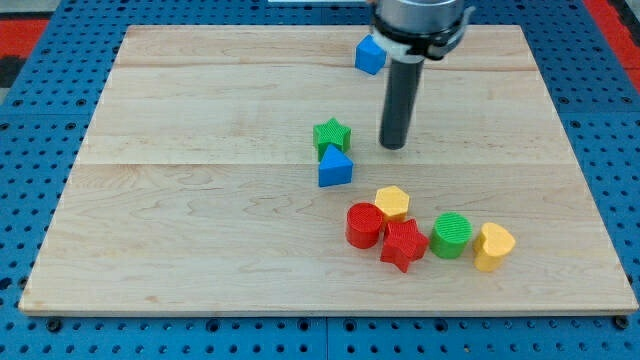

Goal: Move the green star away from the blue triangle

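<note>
Bare wooden counter (200, 200) stretches toward the view's left of the ridged green plastic star (332, 134), which touches the blue plastic triangle (335, 168). The tip (393, 147) stands just right; there are no fingers.

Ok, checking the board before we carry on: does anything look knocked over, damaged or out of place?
Nothing stands out. The green star sits touching the blue triangle, my tip is just to the star's right, and every block rests flat on the wooden board, none tipped or off it.

Straight dark rod (395, 100) beneath a grey-black collar with white band.
</note>
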{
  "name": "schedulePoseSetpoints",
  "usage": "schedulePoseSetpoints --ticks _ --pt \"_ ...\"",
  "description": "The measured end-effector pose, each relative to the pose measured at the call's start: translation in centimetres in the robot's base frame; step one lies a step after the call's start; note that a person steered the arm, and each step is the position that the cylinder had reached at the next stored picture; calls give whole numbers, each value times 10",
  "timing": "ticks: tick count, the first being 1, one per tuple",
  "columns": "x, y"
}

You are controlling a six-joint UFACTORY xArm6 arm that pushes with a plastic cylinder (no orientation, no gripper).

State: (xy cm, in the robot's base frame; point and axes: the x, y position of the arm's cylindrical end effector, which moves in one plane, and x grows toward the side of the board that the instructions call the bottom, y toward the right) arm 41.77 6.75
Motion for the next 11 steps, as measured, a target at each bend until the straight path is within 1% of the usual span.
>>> schedulePoseSetpoints --ticks 2,4,6,7,8,9,11 --pt "-3 -117" --pt "-57 -186" --pt "-55 -190" --pt "-42 -189" --pt "-19 -212" --pt "-16 -235" --pt "-61 -227"
